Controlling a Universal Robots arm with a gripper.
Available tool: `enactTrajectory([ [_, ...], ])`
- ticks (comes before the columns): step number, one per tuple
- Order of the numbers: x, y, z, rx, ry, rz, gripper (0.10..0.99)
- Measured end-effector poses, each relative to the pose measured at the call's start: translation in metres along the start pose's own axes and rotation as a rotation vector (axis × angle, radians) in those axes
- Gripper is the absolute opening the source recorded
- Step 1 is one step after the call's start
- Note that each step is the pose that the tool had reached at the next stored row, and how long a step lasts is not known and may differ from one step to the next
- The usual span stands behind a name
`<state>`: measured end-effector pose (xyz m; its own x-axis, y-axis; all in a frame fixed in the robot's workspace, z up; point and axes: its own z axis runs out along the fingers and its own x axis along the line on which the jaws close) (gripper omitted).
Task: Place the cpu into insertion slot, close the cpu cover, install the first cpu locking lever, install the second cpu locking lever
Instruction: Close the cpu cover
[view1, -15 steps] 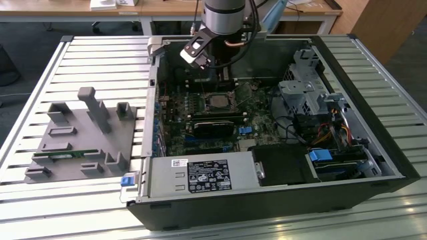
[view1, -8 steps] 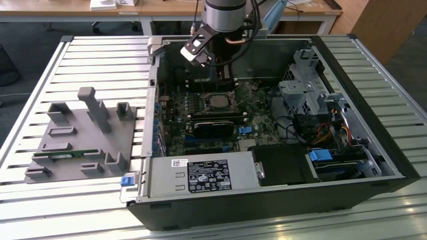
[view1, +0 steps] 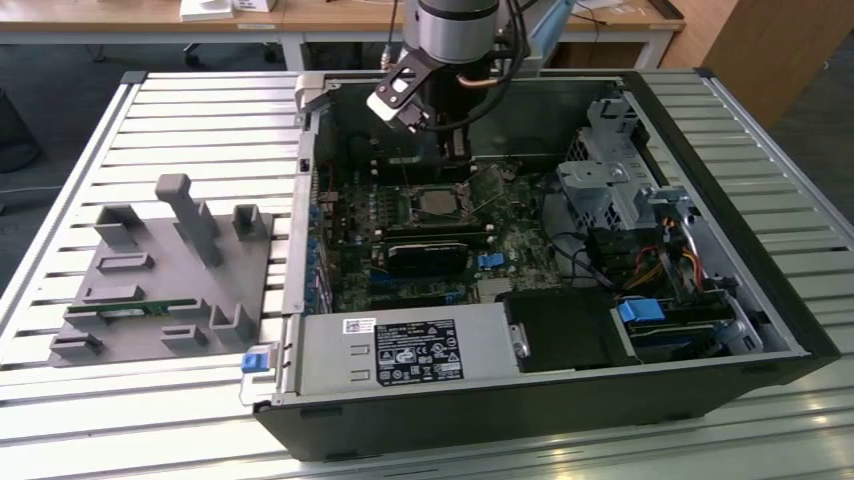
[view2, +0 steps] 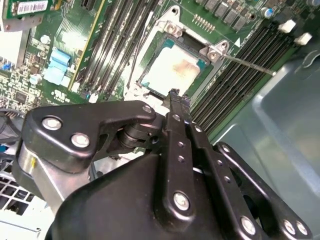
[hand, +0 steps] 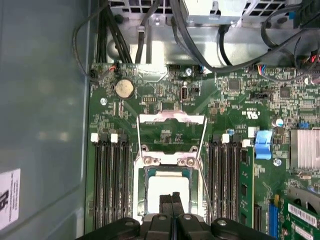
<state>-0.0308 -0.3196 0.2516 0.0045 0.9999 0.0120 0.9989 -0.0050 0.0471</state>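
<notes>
The cpu (hand: 167, 186), a silver-topped square chip, lies in the insertion slot (hand: 142, 192) on the green board, as seen in both wrist views (view2: 172, 70). My gripper (hand: 171, 199) is shut with nothing between its black fingers, its tips just above the chip's near edge (view2: 174, 95). The cpu cover (hand: 170, 118) is swung open beside the slot, and the board shows through its window. A thin locking lever (view2: 247, 64) sticks out beside the slot, unlatched. In the exterior view the gripper (view1: 457, 158) reaches down into the case over the cpu (view1: 434, 203).
Long black memory slots (hand: 112, 185) flank the socket on both sides. The case walls (view1: 707, 130), a drive cage (view1: 607, 190), cables and the power supply (view1: 400, 352) crowd the board. A grey fixture (view1: 167, 270) stands on the slatted table at the exterior view's left.
</notes>
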Motion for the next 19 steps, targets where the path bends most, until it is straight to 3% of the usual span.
enactTrajectory([
  [4, -0.0001, 0.0054, -0.0006, 0.003, -0.0002, 0.000, 0.106],
  [10, 0.0002, 0.0060, -0.0132, 0.003, 0.0011, 0.000, 0.106],
  [19, 0.0002, 0.0102, -0.0137, 0.008, 0.0015, 0.000, 0.106],
])
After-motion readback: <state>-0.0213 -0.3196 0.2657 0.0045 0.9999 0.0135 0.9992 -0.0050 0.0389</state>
